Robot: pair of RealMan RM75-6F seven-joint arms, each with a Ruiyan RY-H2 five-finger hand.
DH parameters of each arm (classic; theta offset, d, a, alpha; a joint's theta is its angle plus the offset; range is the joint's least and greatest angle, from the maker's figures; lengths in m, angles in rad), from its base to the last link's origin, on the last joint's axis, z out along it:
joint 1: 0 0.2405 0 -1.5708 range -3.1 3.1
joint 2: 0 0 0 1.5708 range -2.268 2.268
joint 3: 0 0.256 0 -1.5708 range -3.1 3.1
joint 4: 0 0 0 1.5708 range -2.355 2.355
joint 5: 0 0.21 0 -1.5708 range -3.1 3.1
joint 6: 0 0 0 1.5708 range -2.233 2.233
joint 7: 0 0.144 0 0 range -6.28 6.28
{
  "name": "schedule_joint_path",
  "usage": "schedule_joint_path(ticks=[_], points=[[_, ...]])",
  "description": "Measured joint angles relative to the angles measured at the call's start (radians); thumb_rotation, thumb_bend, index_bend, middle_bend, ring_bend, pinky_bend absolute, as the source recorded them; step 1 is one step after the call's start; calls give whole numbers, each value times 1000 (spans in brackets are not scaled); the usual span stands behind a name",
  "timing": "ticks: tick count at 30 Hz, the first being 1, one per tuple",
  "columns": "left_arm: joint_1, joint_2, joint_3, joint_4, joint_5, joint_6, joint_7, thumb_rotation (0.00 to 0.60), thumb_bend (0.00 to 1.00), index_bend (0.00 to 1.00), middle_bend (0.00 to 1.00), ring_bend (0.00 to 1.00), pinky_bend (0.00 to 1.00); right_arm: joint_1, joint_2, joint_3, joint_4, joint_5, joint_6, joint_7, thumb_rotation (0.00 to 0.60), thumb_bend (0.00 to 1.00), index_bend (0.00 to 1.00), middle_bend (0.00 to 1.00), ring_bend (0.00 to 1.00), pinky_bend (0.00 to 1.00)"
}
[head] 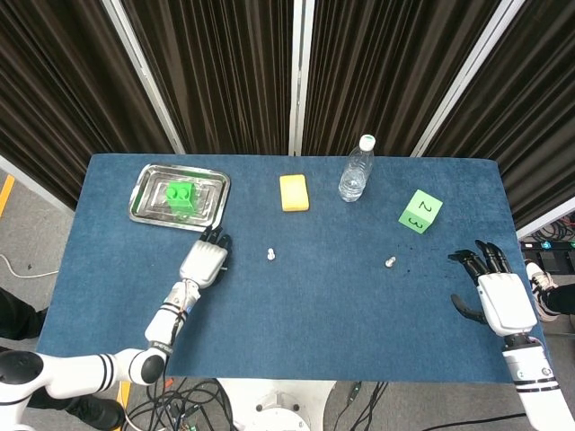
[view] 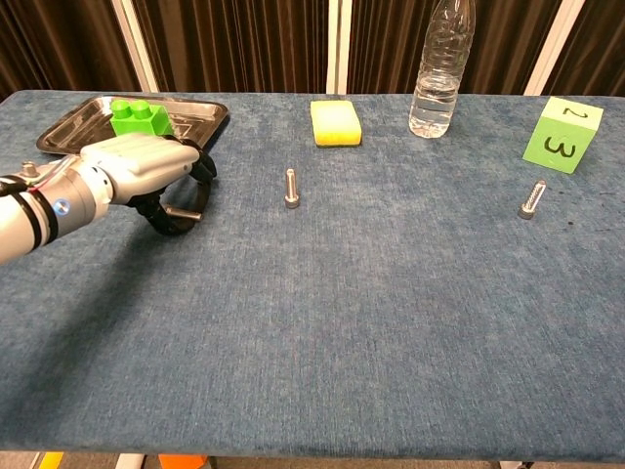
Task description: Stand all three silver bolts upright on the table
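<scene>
The left hand [view: 137, 166] curls its fingers [view: 168, 221] around a silver bolt lying flat [view: 186, 215] on the blue surface [view: 322, 322]. The right hand [head: 496, 292] rests with fingers spread wide, holding nothing. Two other silver bolts [view: 290, 187] [view: 531, 198] stand apart.

A light green cube [view: 564, 136] stands on the blue counter [view: 371, 322] at the far right. Its front face shows a large dark number 3, and its top face shows a smaller number 2. No other writing can be read; the clear bottle [view: 441, 64] shows no legible label.
</scene>
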Motion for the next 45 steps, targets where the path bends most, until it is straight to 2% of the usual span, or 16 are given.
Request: schedule_joint_path(ticks=[8,18,33,45], points=[[7,7,-13,-15,7,-2,-57,600,380,525,150,10,0,-1,2,1,-2,-1,4,0,600,199,225,204,0,0],[32,53,-65,-61,2,-53,-266,600,378,520,151,10,0,0,2,0,-5,-3,2,-2,600,199,225,205,0,0],[64,61,-110,-39,41,-102,-517,600,378,516,152,10,0,0,4,1,-13,1,1,-10,600,199,224,204,0,0],[72,59,-98,-13,75,-113,-563,600,378,506,153,10,0,1,5,1,-16,4,-3,-14,600,199,225,204,0,0]])
